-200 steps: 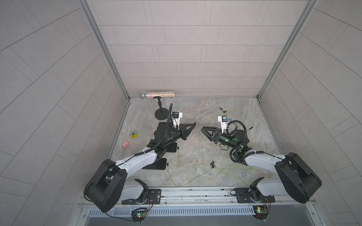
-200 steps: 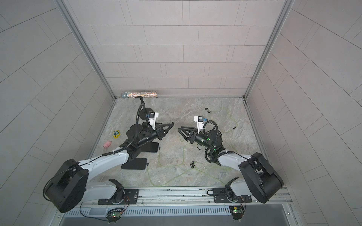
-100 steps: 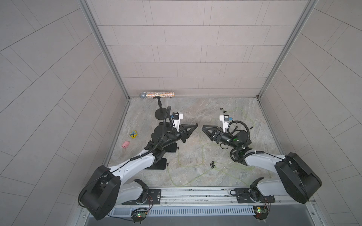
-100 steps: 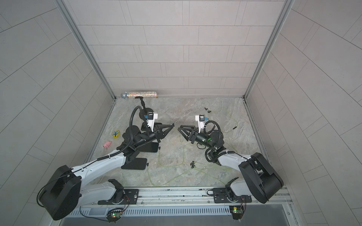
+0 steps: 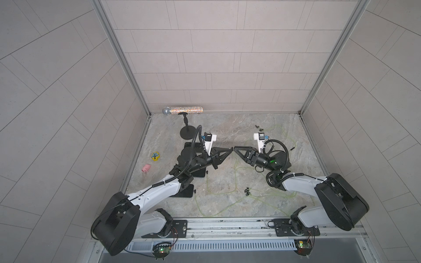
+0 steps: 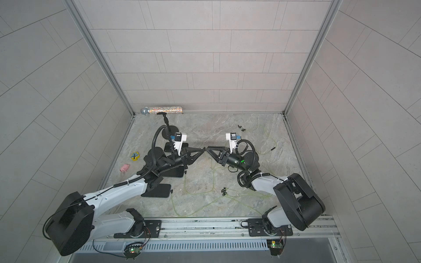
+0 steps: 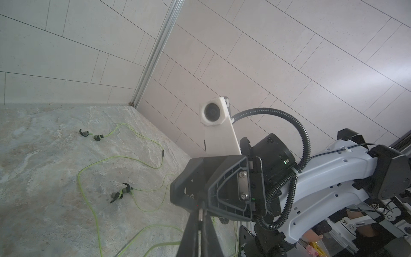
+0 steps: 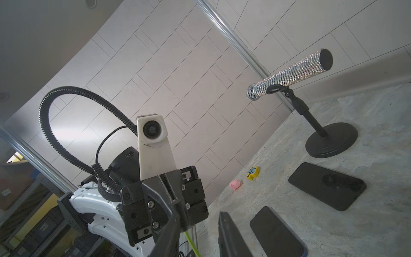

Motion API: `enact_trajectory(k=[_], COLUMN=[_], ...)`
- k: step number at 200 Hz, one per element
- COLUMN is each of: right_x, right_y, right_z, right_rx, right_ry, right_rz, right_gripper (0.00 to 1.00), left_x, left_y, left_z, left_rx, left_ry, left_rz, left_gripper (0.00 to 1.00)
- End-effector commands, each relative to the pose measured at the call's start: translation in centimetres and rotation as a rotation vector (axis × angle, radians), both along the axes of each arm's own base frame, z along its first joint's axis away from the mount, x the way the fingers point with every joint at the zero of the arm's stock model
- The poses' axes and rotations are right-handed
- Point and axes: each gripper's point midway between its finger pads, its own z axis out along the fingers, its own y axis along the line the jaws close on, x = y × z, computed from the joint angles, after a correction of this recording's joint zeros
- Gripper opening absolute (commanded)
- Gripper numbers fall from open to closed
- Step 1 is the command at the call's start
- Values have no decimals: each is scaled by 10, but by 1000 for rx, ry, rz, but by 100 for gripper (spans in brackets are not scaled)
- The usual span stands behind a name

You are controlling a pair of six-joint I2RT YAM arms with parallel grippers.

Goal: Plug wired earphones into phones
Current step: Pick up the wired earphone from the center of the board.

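My left gripper (image 5: 231,149) and right gripper (image 5: 235,149) meet tip to tip above the middle of the table. The left one is shut on an earphone plug (image 7: 200,214), and its pale green cable (image 8: 191,241) hangs down from it. The right gripper's (image 8: 199,217) jaws stand open, with a gap, around the left fingertips and the plug. More wired earphones (image 5: 247,191) lie loose on the table, with earbuds (image 7: 122,192) showing in the left wrist view. Three black phones (image 5: 185,192) (image 5: 200,174) (image 5: 189,145) lie flat, partly hidden under the left arm. Two phones (image 8: 327,185) (image 8: 278,233) show in the right wrist view.
A glittery microphone (image 5: 184,110) rests on a black round-based stand (image 5: 188,133) at the back left. A yellow toy (image 5: 155,156) and a pink toy (image 5: 146,168) lie by the left wall. Another pair of earbuds (image 5: 258,127) lies at the back right. Tiled walls close three sides.
The left gripper has moved right until its tip meets the right gripper's. The right jaws have narrowed around it.
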Motion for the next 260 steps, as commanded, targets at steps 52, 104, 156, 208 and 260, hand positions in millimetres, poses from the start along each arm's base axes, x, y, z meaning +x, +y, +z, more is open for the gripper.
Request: enact_trajectory(k=[52, 104, 156, 208, 260], right_x=[-14, -17, -18, -18, -8], right_y=[6, 10, 11, 11, 9], right_z=[26, 27, 27, 27, 9], right_rx=[37, 33, 31, 30, -47], right_ry=[-86, -94, -92, -96, -76], right_rz=[64, 88, 93, 91, 20], right_gripper=[31, 24, 13, 0, 0], left_x=[-5, -6, -8, -6, 7], left_y=[-4, -7, -6, -2, 24], left_z=[14, 18, 21, 17, 3], left_rx=[-34, -44, -48, -41, 113], left_ry=[-52, -44, -52, -53, -31], left_rz=[-33, -47, -45, -11, 180], left_gripper=[0, 0, 0, 0, 64])
